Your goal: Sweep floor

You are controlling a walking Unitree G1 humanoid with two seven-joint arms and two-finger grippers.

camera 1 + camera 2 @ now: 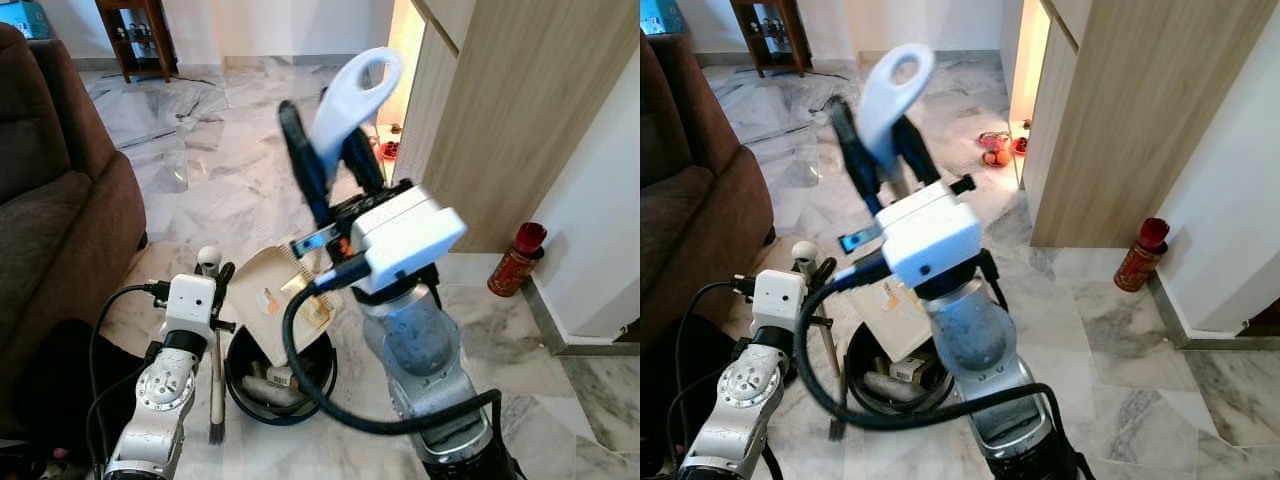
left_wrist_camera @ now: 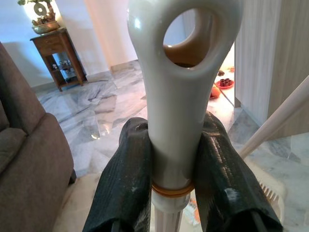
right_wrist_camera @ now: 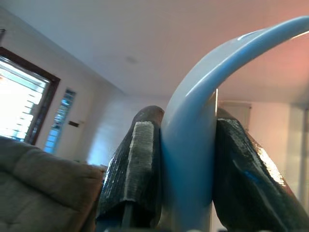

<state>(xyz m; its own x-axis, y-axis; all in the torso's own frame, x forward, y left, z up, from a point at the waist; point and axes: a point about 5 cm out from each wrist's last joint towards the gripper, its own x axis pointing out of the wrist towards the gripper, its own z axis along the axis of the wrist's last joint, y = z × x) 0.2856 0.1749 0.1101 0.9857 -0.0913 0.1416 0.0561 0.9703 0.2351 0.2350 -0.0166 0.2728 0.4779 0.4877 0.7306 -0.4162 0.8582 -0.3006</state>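
Over the black bin (image 1: 245,400), the right gripper (image 1: 333,165) is clamped on the white looped handle (image 1: 355,95) of the dustpan (image 1: 275,295), whose pan tilts into the bin. Left of the bin, the left gripper (image 2: 176,188) is closed around the white broom handle (image 2: 181,72); the broom (image 1: 216,385) stands upright just beside the bin. Packaging inside the bin carries labels too small to read. Right of the bin, well apart, a red bottle (image 1: 516,260) stands by the wall.

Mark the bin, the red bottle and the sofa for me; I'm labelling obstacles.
bin (image 1: 325,375): left eye view, black rim's right side.
red bottle (image 1: 514,262): left eye view, middle of its body.
sofa (image 1: 60,220): left eye view, brown armrest.
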